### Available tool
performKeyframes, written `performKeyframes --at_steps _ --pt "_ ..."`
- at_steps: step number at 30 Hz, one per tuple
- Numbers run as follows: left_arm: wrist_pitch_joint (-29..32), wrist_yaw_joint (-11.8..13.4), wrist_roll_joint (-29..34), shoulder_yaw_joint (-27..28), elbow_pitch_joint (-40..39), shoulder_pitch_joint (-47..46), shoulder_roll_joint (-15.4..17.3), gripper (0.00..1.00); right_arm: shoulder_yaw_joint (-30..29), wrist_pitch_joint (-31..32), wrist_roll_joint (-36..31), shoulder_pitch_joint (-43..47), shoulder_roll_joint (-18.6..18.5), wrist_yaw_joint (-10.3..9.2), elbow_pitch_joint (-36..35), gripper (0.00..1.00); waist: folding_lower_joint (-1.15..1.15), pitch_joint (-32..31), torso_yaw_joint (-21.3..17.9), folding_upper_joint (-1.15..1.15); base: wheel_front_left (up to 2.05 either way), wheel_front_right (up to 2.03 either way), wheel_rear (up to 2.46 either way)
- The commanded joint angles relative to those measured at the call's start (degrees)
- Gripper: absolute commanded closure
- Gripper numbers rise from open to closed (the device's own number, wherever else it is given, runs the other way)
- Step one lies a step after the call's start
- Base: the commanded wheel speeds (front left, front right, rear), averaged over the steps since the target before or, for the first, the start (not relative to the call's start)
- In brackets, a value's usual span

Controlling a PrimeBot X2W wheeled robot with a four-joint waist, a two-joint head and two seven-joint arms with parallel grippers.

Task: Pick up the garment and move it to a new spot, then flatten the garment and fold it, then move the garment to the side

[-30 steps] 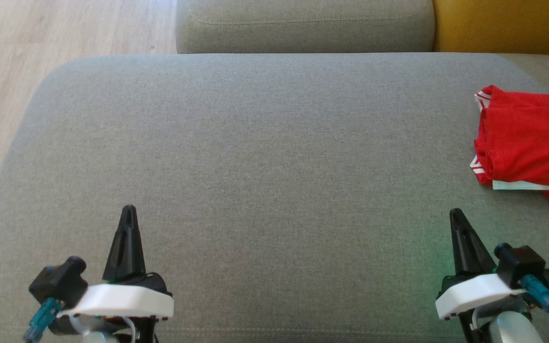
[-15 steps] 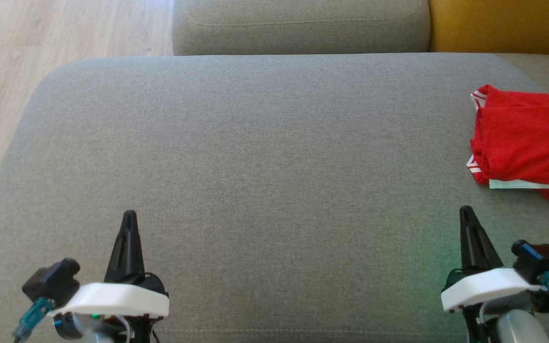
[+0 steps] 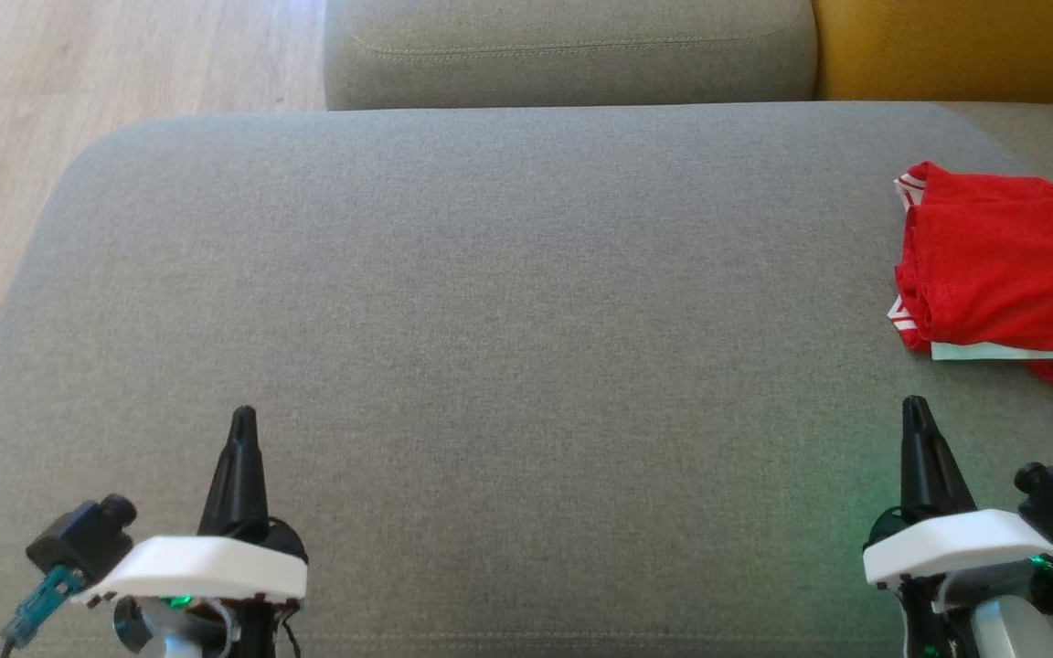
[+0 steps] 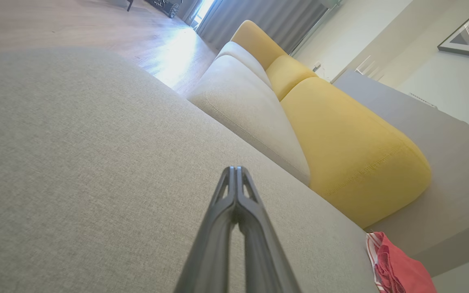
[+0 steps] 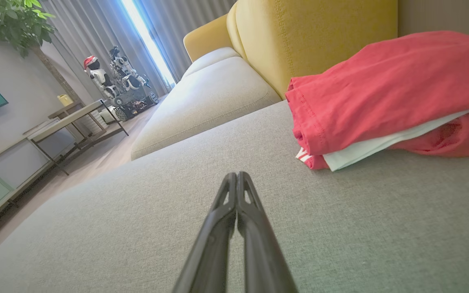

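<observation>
The garment [image 3: 1011, 274] is red with white trim and lies folded at the far right of the grey sofa cushion [image 3: 508, 302]. It also shows in the right wrist view as the garment [image 5: 393, 93], up and to the right of my fingers, and in the left wrist view as the garment [image 4: 399, 270] at the lower right corner. My left gripper [image 3: 243, 419] is shut and empty at the lower left, far from the cloth. My right gripper [image 3: 916, 407] is shut and empty at the lower right, a short way in front of the garment's near edge.
A second grey cushion [image 3: 572, 50] lies beyond the main one, with a yellow backrest [image 3: 956, 46] at the top right. Wooden floor [image 3: 51, 82] runs along the left. The right wrist view shows a low table [image 5: 71, 118] and a plant [image 5: 18, 24] across the room.
The head view has drifted slightly, so the garment sits a little further left. The left gripper has sunk slightly lower in the picture, the right one edging to the right. Both stay shut.
</observation>
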Motion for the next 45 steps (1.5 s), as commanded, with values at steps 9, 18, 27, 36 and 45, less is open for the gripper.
performKeyframes --at_steps 9,18,27,36,45 --pt "1.6 -1.5 -6.3 2.2 -0.7 -3.7 1.0 1.0 -0.4 1.8 8.2 -2.9 -0.3 -0.01 -2.5 1.0 0.0 -0.1 -0.4 0.0 0.0 0.0 0.0" --pt "2.8 -2.2 -10.8 3.1 0.3 -4.2 1.2 1.0 -0.8 3.2 14.0 -3.0 -0.2 -0.02 -2.8 1.0 0.0 -0.3 -0.6 0.0 0.0 0.0 0.0" --pt "4.2 -3.1 -15.9 4.0 1.3 -4.8 1.3 1.0 -1.3 4.6 20.6 -3.2 -0.2 -0.02 -3.1 1.0 0.0 -0.4 -1.0 0.0 0.0 0.0 0.0" --pt "5.6 -3.9 -20.8 5.0 2.3 -5.4 1.3 1.0 -1.8 6.1 27.2 -3.4 -0.1 -0.02 -3.4 1.0 0.0 -0.5 -1.3 0.0 0.0 0.0 0.0" --pt "7.1 -4.8 -25.8 6.0 3.4 -6.0 1.4 1.0 -2.2 7.6 33.7 -3.5 -0.1 -0.03 -3.6 1.0 0.0 -0.7 -1.6 0.0 0.0 0.0 0.0"
